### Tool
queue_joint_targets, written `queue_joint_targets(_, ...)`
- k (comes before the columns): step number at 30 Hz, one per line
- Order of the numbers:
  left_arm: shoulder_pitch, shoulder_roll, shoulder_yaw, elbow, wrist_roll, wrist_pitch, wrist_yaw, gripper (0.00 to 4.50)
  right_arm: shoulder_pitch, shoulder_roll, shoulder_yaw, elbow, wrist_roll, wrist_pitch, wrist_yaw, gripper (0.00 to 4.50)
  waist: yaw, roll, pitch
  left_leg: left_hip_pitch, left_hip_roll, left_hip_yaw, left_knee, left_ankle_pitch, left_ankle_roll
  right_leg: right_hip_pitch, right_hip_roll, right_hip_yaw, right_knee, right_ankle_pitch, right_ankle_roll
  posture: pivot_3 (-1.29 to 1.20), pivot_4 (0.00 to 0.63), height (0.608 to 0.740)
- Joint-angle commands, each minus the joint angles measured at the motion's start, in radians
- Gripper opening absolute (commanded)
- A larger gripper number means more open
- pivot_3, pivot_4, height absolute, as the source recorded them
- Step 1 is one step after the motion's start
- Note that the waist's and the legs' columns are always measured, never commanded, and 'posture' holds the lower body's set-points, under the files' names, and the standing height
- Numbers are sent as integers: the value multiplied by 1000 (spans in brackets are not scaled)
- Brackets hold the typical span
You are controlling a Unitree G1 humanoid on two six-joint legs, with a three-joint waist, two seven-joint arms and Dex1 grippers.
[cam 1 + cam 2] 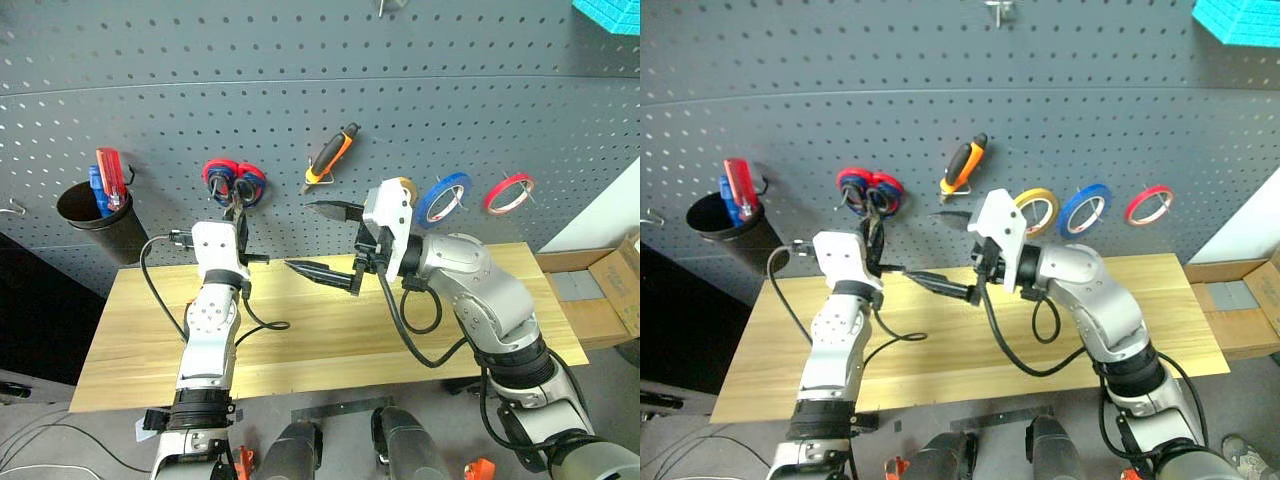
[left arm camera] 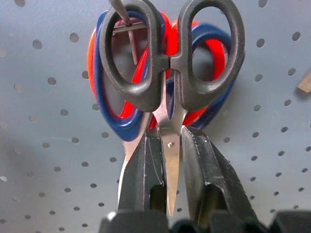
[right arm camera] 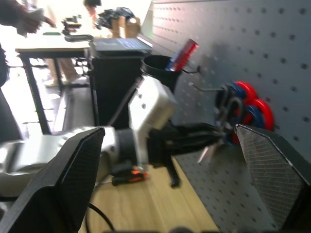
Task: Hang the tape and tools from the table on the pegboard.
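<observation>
Small black-handled scissors [image 2: 170, 63] hang handles-up against the dark grey pegboard [image 1: 200, 80], one loop over a metal hook, in front of red-and-blue scissors [image 2: 112, 111]. My left gripper [image 2: 171, 155] reaches up to the board [image 1: 240, 215], its fingers close against both sides of the blades. An orange-and-black screwdriver [image 1: 330, 155] hangs to the right. The yellow tape [image 1: 1037, 208] hangs beside it. My right gripper [image 1: 328, 243] points left above the table [image 1: 330, 340], open and holding nothing. In the right wrist view its pads [image 3: 73, 184] stand wide apart.
A blue ring [image 1: 443, 198] and a red ring [image 1: 509, 193] hang at the right of the board. A black cup [image 1: 95, 215] with red and blue tools hangs at the left. A cardboard box [image 1: 600, 290] stands beyond the table's right end. A small orange-and-black thing [image 3: 129, 178] lies under my left arm.
</observation>
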Motion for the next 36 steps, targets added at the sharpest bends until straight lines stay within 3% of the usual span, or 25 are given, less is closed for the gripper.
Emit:
queue_joint_targets(1,40,22,22,-44,-11,15,-11,1913,-18,15,2,17,-41,-50,-25,4500,-2,-1,-1,0,0,0,0,0,0,0,0,0,0,0,0,-42,176,740)
queue_joint_targets(5,98,57,57,-79,-25,69,-13,3279,10,6,10,42,-41,-68,15,4500,-2,-1,-1,-3,1,0,0,0,0,-4,1,0,0,1,-1,-21,179,740)
queue_joint_targets(7,128,72,80,-102,-51,121,-26,3279,26,-7,19,41,-36,-74,48,4500,-2,-1,-1,-4,1,0,0,0,0,-4,1,0,0,1,-1,-8,181,740)
queue_joint_targets(11,170,114,206,-96,-138,535,17,3279,61,-31,57,8,-20,-49,111,4500,-2,-1,-1,-5,1,0,0,0,0,-5,1,0,-1,1,-1,4,192,740)
queue_joint_targets(16,164,219,200,-100,-148,780,-48,3279,72,-24,88,28,-53,-39,91,4500,-1,-2,-1,-5,2,0,1,0,0,-5,2,0,0,1,-1,16,219,740)
queue_joint_targets(24,98,346,148,7,-142,893,-148,3279,100,-28,126,25,-92,-17,75,4500,11,-2,0,-5,1,-2,1,0,0,-5,2,0,-1,2,-1,23,231,740)
queue_joint_targets(29,59,329,140,110,-183,978,-188,3279,103,-22,127,20,-102,-8,70,4500,9,-2,0,-5,1,-2,1,-1,-1,-5,2,0,-1,2,-1,14,225,740)
queue_joint_targets(36,-3,313,117,295,-153,910,-164,3279,106,-29,123,8,-106,8,60,4500,10,-2,0,-5,2,-2,1,-1,-1,-5,2,1,-1,2,-1,-8,225,740)
